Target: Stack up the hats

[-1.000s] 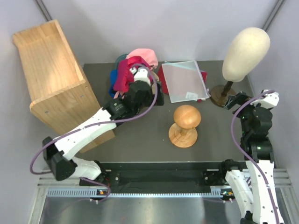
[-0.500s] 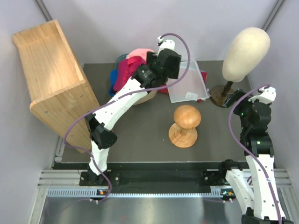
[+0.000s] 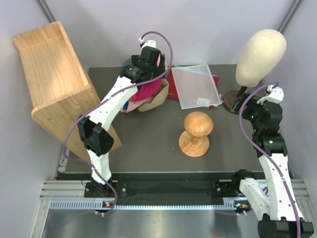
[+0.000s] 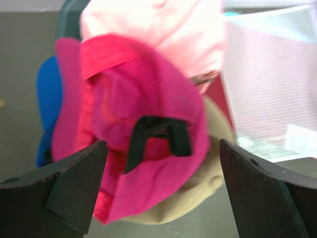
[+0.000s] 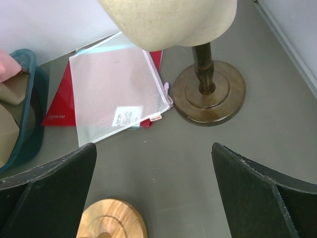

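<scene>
The hats lie in a pile at the back left of the table. The magenta cap (image 4: 148, 163) is on top, underside up, showing its black strap. The light pink cap (image 4: 168, 34) lies behind it, the tan cap (image 4: 203, 193) under it, the bright blue cap (image 4: 47, 109) to the left, and a teal bin at the back. No black cap shows. My left gripper (image 4: 162, 146) hangs open and empty above the pile (image 3: 146, 91). My right gripper (image 5: 153, 148) is open and empty over bare table near the mannequin stand.
A wooden shelf box (image 3: 52, 74) stands left of the pile. A clear zip pouch (image 3: 195, 84) lies on a red folder to its right. The round wooden knob stand (image 3: 197, 131) is mid-table. The cream mannequin head (image 3: 260, 57) stands on its base (image 5: 208, 91) at the right.
My left arm has swung over the pouch and come back above the hats. My right gripper has shifted slightly towards the back.
</scene>
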You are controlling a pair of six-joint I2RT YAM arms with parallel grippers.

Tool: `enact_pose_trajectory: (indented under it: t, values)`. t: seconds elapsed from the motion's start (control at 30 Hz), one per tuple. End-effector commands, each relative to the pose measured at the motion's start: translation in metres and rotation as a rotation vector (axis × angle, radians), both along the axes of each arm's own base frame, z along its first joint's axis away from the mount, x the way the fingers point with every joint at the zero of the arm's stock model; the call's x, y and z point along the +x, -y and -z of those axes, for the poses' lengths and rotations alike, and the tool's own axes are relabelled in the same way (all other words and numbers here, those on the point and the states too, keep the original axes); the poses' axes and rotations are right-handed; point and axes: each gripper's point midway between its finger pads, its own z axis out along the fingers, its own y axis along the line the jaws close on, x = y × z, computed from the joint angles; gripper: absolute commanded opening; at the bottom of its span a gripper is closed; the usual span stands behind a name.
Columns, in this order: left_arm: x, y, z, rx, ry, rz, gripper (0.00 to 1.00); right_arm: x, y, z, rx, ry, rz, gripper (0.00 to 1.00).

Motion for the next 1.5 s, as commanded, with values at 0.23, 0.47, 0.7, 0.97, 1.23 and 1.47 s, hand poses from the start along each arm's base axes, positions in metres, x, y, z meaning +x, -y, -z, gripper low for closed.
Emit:
enact_pose_trajectory:
  t: [0.23, 0.47, 0.7, 0.97, 1.23, 1.47]
  values:
    - [0.038, 0.024, -0.023, -0.117, 0.14, 0.073, 0.92, 0.008, -0.013, -0.04, 0.025, 0.105, -0.063, 1.0]
    - [0.063, 0.029, -0.022, -0.101, 0.195, 0.092, 0.58, 0.006, -0.013, -0.045, -0.008, 0.107, -0.074, 0.97]
    - [0.042, 0.044, -0.079, -0.195, 0.285, 0.215, 0.0, 0.002, -0.022, -0.07, -0.038, 0.143, -0.143, 0.95]
    - [-0.041, 0.069, -0.176, -0.404, 0.429, 0.56, 0.0, 0.003, -0.078, -0.124, 0.022, 0.255, -0.419, 0.94]
    - [-0.121, 0.092, -0.252, -0.637, 0.464, 0.87, 0.0, -0.01, -0.142, -0.175, 0.178, 0.388, -0.77, 0.97]
    - [-0.186, 0.11, -0.304, -0.875, 0.416, 1.181, 0.0, -0.037, -0.166, -0.199, 0.318, 0.469, -0.959, 1.0]
